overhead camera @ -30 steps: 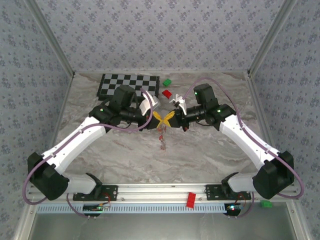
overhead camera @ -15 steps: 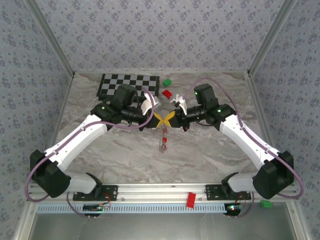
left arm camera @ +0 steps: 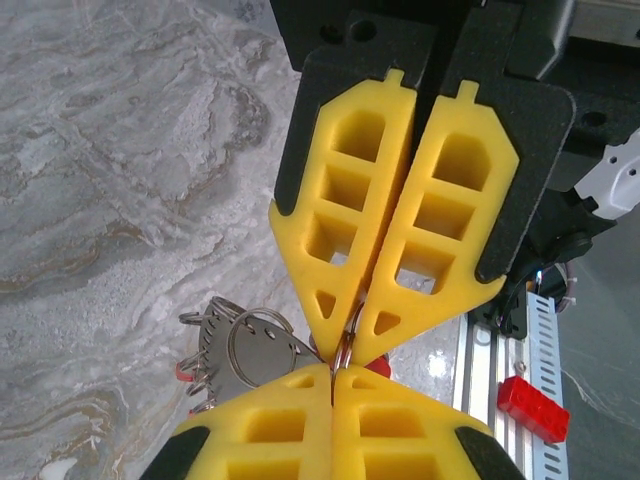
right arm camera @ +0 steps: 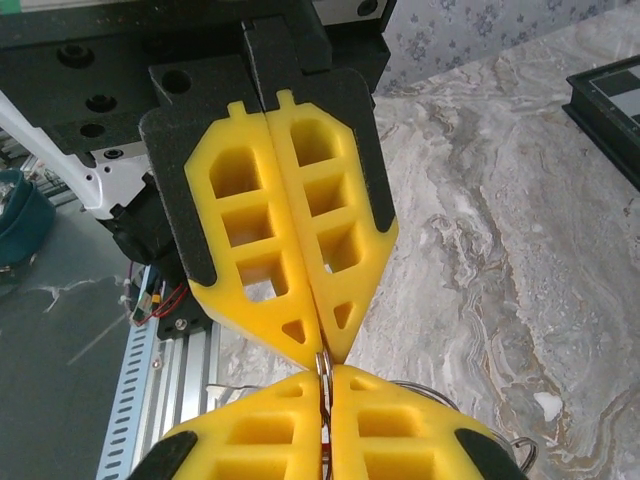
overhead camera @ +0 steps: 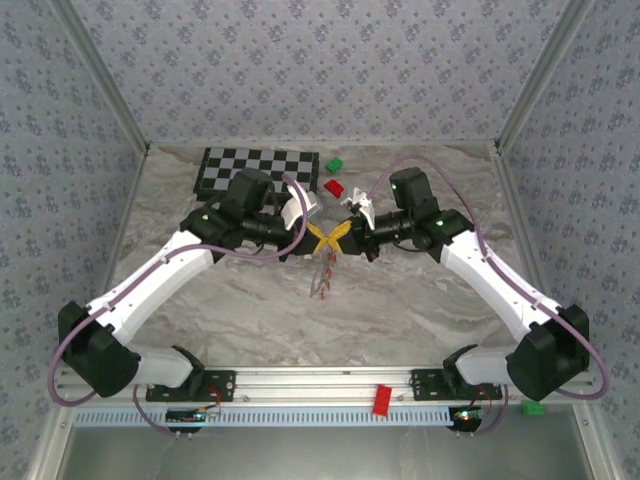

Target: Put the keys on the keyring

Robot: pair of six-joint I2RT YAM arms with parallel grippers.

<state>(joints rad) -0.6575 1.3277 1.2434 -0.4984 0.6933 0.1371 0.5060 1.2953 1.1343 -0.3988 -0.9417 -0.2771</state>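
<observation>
1. i count two pairs of yellow fingers, one keyring, and one bunch of keys; how many keys are in it i cannot make out.
2. the left fingers (overhead camera: 317, 235) and right fingers (overhead camera: 342, 232) meet tip to tip over the middle of the table (overhead camera: 230, 300). each pair is pressed together and pinches the keyring (left arm camera: 345, 345).
3. the keys (overhead camera: 322, 283) hang just to the near side of the fingertips. in the top view the bunch's long axis runs far to near, with its free end toward the near edge.
4. from the left wrist i see the keys left of the tips: flat grey metal pieces fanned out, with bits of red showing. the keyring is thin, curved grey wire.
5. the fingers are wedge-shaped, yellow with square cut-outs, on black backing.
6. beyond the fingers lie one red block (overhead camera: 334, 187), one green block (overhead camera: 333, 163) and one black-and-white checkerboard (overhead camera: 260, 172). a second red block (overhead camera: 381, 399) sits on the near rail. the table is marbled grey and white.
</observation>
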